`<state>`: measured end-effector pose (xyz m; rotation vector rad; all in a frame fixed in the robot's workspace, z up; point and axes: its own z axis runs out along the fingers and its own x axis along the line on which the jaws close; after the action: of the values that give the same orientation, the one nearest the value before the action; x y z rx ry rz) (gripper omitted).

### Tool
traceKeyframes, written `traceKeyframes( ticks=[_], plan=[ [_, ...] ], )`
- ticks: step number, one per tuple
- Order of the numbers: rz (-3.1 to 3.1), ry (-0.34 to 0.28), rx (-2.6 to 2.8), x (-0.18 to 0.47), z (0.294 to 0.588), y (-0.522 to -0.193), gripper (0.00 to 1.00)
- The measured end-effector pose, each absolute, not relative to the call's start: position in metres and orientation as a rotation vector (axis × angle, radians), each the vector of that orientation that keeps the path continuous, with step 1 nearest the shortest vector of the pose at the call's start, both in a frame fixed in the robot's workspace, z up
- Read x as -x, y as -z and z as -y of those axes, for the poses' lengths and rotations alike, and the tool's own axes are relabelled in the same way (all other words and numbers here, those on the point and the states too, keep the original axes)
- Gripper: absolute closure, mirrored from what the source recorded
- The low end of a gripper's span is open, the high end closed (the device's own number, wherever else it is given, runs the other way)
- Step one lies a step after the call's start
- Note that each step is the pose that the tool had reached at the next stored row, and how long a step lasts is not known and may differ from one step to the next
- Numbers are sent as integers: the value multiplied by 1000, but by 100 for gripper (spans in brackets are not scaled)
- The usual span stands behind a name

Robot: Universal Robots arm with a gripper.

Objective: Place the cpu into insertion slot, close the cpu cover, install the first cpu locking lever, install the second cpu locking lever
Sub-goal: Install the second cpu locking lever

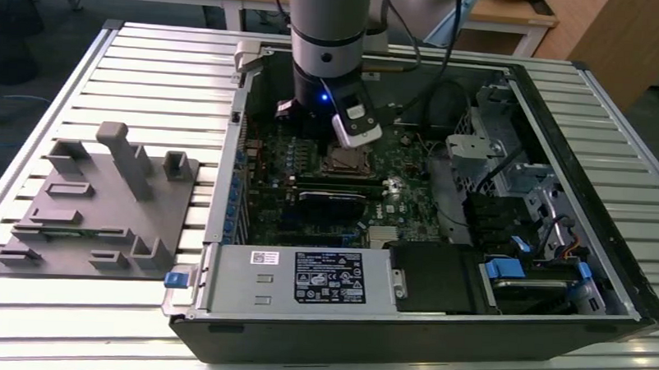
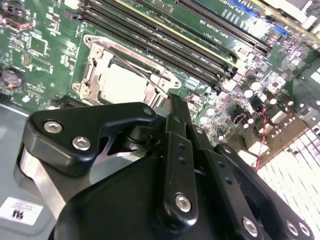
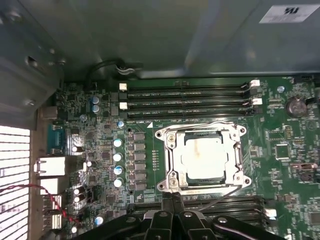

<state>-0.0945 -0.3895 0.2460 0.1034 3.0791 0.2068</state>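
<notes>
The fingers (image 3: 172, 210) are seen pressed together, holding nothing, just above the green board (image 3: 100, 150). The slot (image 3: 172, 150) is covered by the metal cover (image 3: 235, 165), and the chip (image 3: 204, 157) is seated inside its window.

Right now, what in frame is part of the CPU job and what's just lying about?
Part of the job:
- cpu, seated in the insertion slot
- cpu cover, lying closed around it
- locking lever wire along the cover
- gripper, close beside the socket

Just lying about:
- memory slots
- power supply box
- grey fixture block
- red wire
</notes>
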Motion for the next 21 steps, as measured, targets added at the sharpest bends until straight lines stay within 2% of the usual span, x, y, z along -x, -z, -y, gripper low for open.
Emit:
traceKeyframes(
  ticks=[4,21],
  plan=[
    [-3079,-207,-103,94,389,-254,90],
    [-3076,-205,-146,79,395,-248,90]
  ],
)
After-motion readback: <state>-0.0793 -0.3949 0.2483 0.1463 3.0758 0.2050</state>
